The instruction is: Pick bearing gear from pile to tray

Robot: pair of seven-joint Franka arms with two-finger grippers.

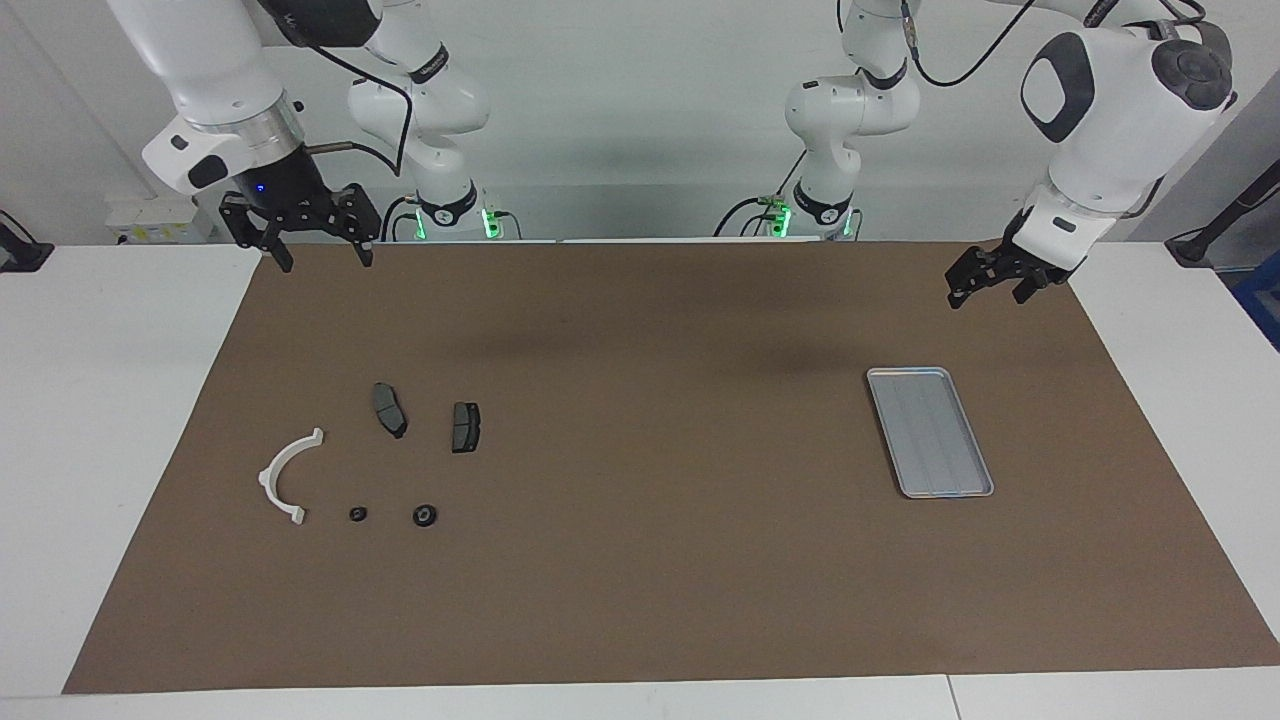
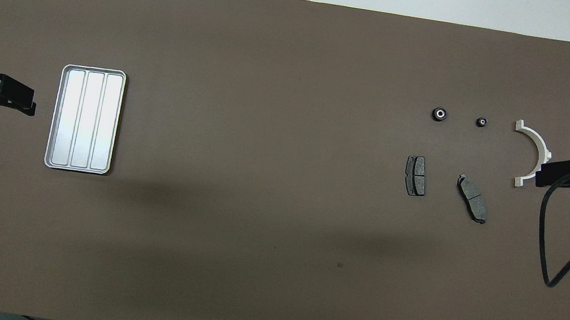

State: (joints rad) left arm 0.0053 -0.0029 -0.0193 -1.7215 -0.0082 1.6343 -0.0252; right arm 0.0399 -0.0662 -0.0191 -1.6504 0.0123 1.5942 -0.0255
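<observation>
The pile lies toward the right arm's end of the mat. It holds a white half-ring [image 1: 285, 475] [image 2: 533, 152], two dark brake pads [image 1: 390, 410] [image 1: 465, 427], and two small black round bearing gears [image 1: 425, 515] [image 1: 357, 514] [image 2: 440, 114] [image 2: 482, 122]. The empty silver tray [image 1: 930, 432] [image 2: 85, 119] sits toward the left arm's end. My right gripper [image 1: 322, 258] [image 2: 548, 174] hangs open, high over the mat's end by the white half-ring, holding nothing. My left gripper [image 1: 985, 290] [image 2: 17, 100] is raised beside the tray, open and empty.
A brown mat [image 1: 640, 580] covers most of the white table [image 1: 100, 400]. A black cable [image 2: 560, 246] loops down from the right arm over the mat's end. The pile and the tray lie far apart on the mat.
</observation>
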